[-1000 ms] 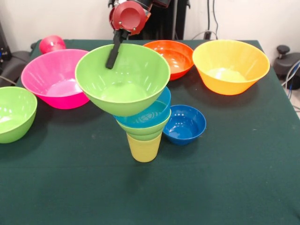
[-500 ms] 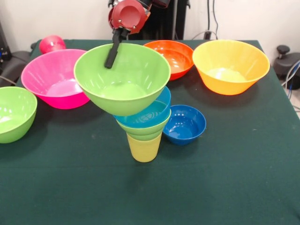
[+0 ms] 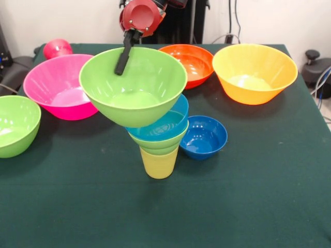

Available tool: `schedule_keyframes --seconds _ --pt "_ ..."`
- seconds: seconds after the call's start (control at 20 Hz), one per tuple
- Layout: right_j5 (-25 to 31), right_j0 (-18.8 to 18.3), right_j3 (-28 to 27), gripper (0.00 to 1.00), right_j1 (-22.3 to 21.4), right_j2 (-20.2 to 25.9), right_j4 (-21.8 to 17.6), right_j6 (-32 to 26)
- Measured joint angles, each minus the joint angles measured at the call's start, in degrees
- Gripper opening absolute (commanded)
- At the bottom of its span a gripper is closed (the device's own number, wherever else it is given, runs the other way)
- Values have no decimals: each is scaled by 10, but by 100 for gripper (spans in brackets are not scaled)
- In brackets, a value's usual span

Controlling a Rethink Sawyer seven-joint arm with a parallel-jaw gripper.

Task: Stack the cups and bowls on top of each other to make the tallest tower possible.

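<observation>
The tower stands mid-table on a pale yellow cup (image 3: 159, 163), with small green bowls (image 3: 158, 143) and a light blue bowl (image 3: 168, 125) nested on top. Over these sits a large lime green bowl (image 3: 147, 90), tilted toward the left. My gripper (image 3: 123, 66) is shut on its far rim, one black finger (image 3: 124, 54) showing inside the bowl and the other hidden behind the wall. Whether this bowl's base rests in the blue bowl I cannot tell. A red cup (image 3: 57, 48) lies at the far left corner.
A dark blue bowl (image 3: 204, 137) sits just right of the tower. A pink bowl (image 3: 54, 82) and another lime green bowl (image 3: 14, 124) are on the left. An orange-red bowl (image 3: 191, 61) and a yellow-orange bowl (image 3: 254, 72) stand at the back right.
The large green bowl and the gripper holding it have shifted slightly left and a little up. Nothing else has moved.
</observation>
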Motion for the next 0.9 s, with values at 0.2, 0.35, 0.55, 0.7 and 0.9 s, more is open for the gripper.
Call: schedule_keyframes --seconds 0.2,0.35,0.55,0.7,0.9 --pt "0 2 1 0 0 -1 3 0" --pt "0 4 3 0 0 -1 6 0" --pt "-2 9 4 0 3 -2 16 0" --pt "-2 13 5 0 8 -3 24 0" --pt "-4 18 7 0 13 -3 28 0"
